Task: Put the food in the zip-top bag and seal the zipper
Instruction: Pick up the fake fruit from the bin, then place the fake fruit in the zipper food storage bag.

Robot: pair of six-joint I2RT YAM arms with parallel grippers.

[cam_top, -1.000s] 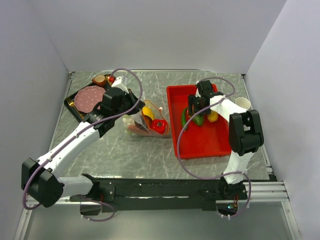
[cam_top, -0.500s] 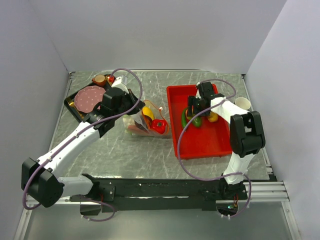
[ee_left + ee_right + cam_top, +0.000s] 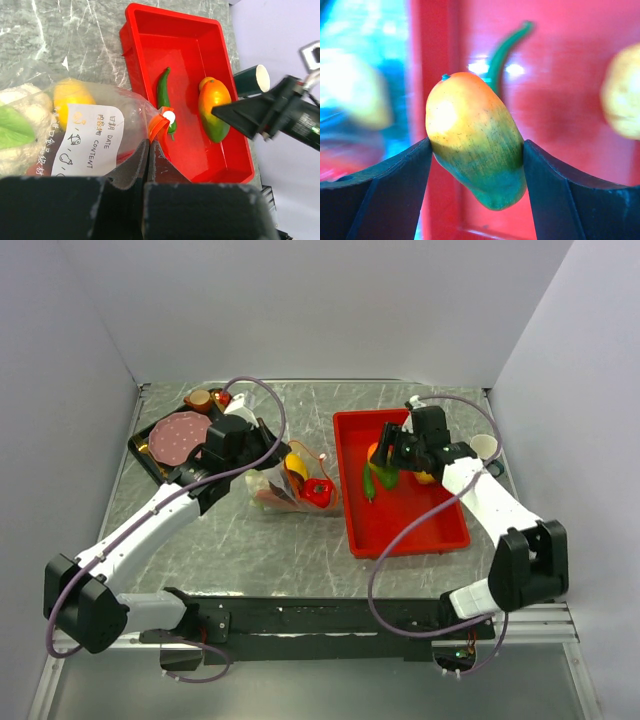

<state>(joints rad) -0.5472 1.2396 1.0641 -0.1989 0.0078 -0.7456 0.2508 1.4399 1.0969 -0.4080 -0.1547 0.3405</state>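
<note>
Open table (image 3: 280, 550) nearside — red tray (image 3: 341, 480) wall flanks zip-top bag (image 3: 283, 490).

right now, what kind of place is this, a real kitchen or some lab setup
Most likely a robot lab test cell, not a kitchen: plain white walls box in a marble-patterned table, two robot arms sit on a rail at its near edge, and the food looks like plastic toys.

The white left arm (image 3: 150, 525) stretched diagonally from its near base, and the left claw (image 3: 148, 150) was clamped tight on the edge of the clear floppy plastic bag (image 3: 100, 100). The white right arm (image 3: 480, 495) bent leftward at its elbow, the right claw (image 3: 475, 150) gripping an orange-and-green oval toy fruit (image 3: 470, 125) between both fingers.
</note>
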